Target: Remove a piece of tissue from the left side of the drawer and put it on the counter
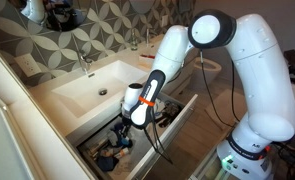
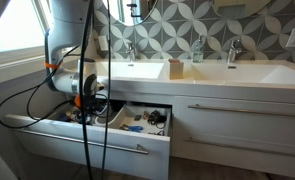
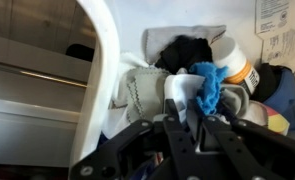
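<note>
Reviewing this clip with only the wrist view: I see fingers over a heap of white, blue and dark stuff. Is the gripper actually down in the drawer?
Observer: Yes. In both exterior views the gripper reaches down into the open drawer under the sink.
Operator: Is anything standing on the counter?
Observer: A bottle stands on the counter, right beside the other sink.
</note>
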